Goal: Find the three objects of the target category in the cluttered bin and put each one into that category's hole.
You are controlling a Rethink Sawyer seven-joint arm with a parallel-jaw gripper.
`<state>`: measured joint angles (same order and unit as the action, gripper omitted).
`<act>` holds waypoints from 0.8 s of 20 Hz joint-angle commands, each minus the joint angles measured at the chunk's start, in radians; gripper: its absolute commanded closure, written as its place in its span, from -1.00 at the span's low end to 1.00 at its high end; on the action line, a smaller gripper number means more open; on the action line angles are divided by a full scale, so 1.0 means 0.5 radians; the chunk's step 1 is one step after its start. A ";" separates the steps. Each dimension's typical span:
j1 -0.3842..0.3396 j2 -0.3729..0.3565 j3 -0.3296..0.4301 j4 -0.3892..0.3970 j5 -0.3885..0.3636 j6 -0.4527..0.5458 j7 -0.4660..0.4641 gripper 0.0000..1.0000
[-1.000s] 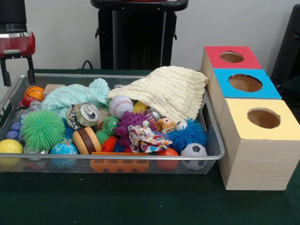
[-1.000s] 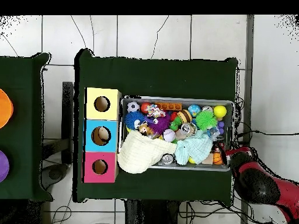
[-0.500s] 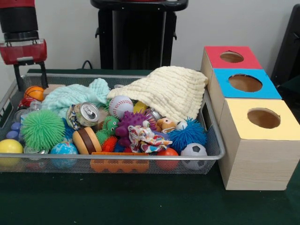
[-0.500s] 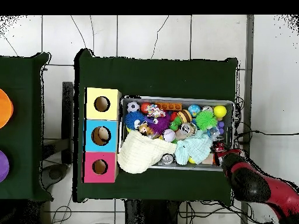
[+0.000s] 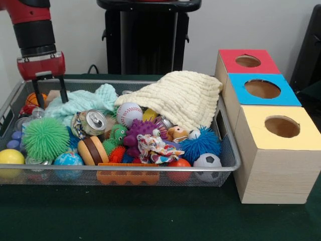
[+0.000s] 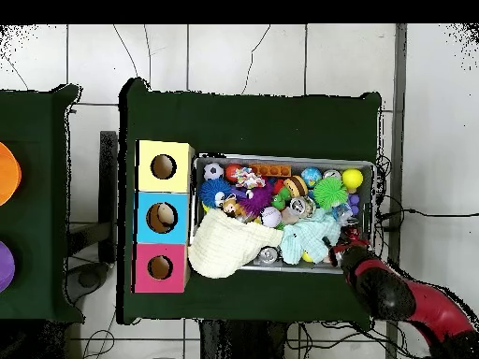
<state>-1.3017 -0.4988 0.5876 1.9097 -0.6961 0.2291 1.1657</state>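
Note:
The wire mesh bin is full of toys and cloths; it also shows in the overhead view. My gripper hangs open and empty over the bin's far left corner, above an orange basketball and the edge of a mint cloth. In the overhead view the gripper is at the bin's lower right. Something see-through, perhaps a plastic bottle, lies at the bin's left end behind a green spiky ball. No other bottle shows clearly.
A cream blanket drapes over the bin's right rim. A silver can, a baseball and a soccer ball lie in the bin. Red, blue and yellow topped boxes with holes stand to its right.
The arm has swung in from the left edge toward the bin. The gripper now hangs over the bin's far left corner, still open.

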 commanded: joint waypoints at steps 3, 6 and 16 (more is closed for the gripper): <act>-0.001 0.121 -0.057 -0.137 0.022 -0.099 0.266 -1.00; -0.001 0.090 -0.048 -0.119 0.031 -0.093 0.265 -1.00; 0.030 0.228 -0.094 -0.227 -0.003 -0.076 0.230 -1.00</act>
<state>-1.3021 -0.4583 0.5801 1.8987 -0.6961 0.2120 1.1657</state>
